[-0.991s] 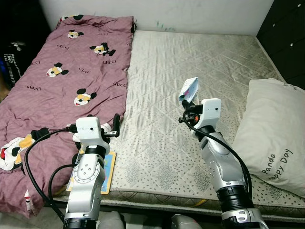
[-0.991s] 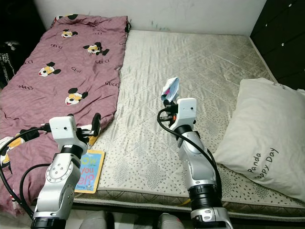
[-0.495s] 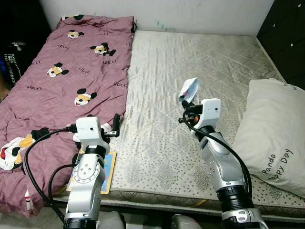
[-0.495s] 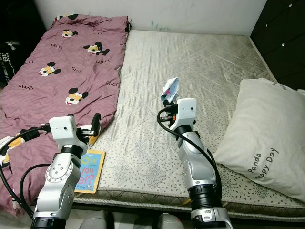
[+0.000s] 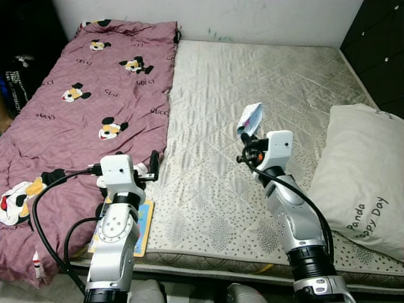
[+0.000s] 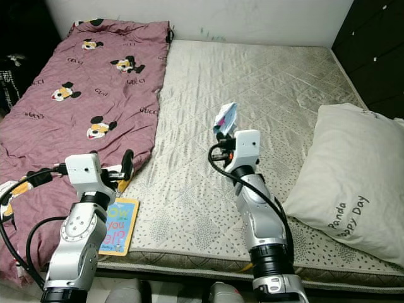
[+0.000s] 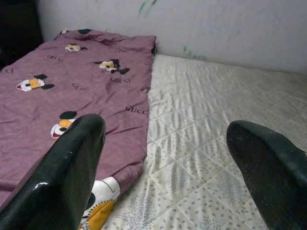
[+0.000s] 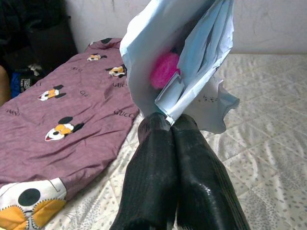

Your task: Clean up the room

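No shift: crumpled paper (image 8: pixel 184 62) above pinching right fingers (image 8: pixel 153 182) (upright).

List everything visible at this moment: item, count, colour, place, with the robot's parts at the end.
quilted mattress: 1, beige, spanning the bed.
cartoon-print blanket: 1, maroon, on the mattress's left side.
lettered pillow: 1, off-white, on the mattress's right edge.
children's book: 1, yellow and blue, at the front edge beside the blanket.
crumpled paper: 1, pale blue and white with pink inside, pinched in the right gripper.
dark cabinet: 1, black, at right of the bed.
left gripper: open, above the blanket's edge.
right gripper: shut on the paper, raised over the mattress.
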`<state>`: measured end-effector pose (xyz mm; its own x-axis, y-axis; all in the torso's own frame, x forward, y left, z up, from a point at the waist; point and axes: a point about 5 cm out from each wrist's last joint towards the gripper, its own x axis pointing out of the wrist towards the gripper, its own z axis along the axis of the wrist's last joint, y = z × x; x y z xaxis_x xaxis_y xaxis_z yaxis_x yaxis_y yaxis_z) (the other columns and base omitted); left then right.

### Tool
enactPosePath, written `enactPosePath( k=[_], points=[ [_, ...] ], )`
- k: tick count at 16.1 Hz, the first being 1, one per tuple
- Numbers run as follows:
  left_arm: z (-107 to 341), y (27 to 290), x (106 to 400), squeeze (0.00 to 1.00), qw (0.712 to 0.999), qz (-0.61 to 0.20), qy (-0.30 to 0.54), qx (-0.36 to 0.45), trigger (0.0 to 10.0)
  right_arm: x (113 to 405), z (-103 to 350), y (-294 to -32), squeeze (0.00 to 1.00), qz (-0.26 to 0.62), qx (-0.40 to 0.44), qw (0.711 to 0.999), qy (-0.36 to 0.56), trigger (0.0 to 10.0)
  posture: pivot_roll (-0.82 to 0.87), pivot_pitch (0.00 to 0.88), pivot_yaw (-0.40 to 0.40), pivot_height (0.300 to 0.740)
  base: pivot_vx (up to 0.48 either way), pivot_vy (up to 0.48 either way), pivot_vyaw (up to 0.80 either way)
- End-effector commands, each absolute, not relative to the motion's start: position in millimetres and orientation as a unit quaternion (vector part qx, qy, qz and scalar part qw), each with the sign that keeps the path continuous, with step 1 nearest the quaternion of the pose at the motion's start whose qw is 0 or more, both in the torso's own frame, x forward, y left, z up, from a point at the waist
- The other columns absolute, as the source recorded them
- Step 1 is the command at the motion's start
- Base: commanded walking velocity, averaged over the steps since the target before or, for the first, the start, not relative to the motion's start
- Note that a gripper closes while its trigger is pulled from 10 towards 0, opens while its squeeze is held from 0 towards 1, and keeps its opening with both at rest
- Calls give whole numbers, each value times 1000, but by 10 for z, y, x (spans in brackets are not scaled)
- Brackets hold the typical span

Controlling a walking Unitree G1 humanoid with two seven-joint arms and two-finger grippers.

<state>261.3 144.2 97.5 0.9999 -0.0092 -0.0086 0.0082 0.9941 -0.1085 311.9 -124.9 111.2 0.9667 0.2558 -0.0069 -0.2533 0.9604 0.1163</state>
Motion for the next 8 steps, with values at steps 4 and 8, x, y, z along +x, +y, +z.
enactPosePath(
  k=[4, 8],
  points=[
    [955, 1450, 2613, 0, 999, -1, 11, -49, 10000, 3136, 1158, -1225, 0, 135, 54, 989, 6, 10000, -4, 46, -2, 740, 0, 0, 0],
    [955, 1450, 2613, 0, 999, -1, 11, -49, 10000, 3136, 1158, -1225, 0, 135, 54, 989, 6, 10000, -4, 46, -2, 740, 0, 0, 0]
  ],
)
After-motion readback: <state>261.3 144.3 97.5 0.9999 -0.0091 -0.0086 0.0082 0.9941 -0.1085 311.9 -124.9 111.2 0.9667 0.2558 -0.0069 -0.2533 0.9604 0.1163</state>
